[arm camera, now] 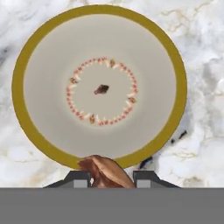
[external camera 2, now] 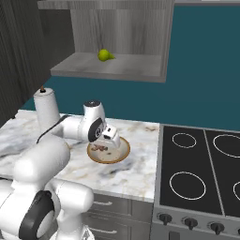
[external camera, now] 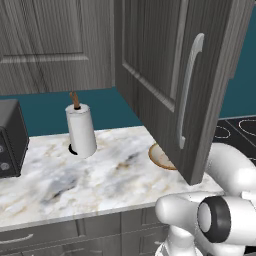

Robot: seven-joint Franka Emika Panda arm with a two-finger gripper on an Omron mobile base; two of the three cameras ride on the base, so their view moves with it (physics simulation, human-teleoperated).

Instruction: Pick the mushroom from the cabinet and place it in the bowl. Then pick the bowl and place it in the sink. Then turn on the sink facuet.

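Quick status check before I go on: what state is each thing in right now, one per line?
cabinet: door swung open.
mushroom: held between the gripper's fingertips, above the bowl's near rim.
gripper: shut on the mushroom, over the bowl.
bowl: upright on the marble counter, nothing placed in it yet.
paper towel roll: standing upright on the counter.
pear: lying on the cabinet shelf.

Both base views are looking forward and down at the marble counter [external camera: 100,175], sharing the bowl [external camera 2: 108,151]. The hand view is looking straight down, close over it.
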